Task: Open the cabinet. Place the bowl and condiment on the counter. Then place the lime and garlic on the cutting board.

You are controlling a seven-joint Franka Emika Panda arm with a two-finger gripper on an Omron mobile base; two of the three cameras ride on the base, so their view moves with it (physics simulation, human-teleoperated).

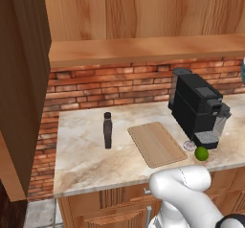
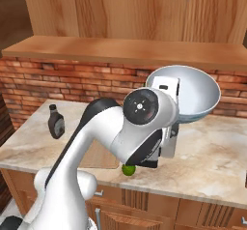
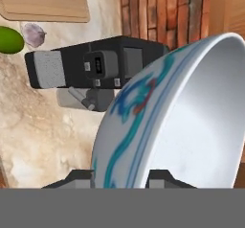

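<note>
My gripper (image 3: 122,179) is shut on the rim of the white bowl (image 3: 191,121) with the blue pattern. The bowl (image 2: 189,92) hangs tilted in the air above the counter (image 2: 212,159), just right of the coffee machine. The dark condiment bottle (image 1: 107,130) stands upright on the counter left of the cutting board (image 1: 157,143). The lime (image 1: 201,153) and the pale garlic (image 1: 190,145) lie side by side at the coffee machine's front, off the board's right end. The wooden cabinet door (image 1: 21,78) stands swung open at the left.
A black coffee machine (image 1: 196,106) stands on the counter right of the board, close to the lime and garlic. The red brick wall (image 1: 110,85) runs behind the counter, and the cabinet's bottom shelf (image 1: 143,50) overhangs it.
</note>
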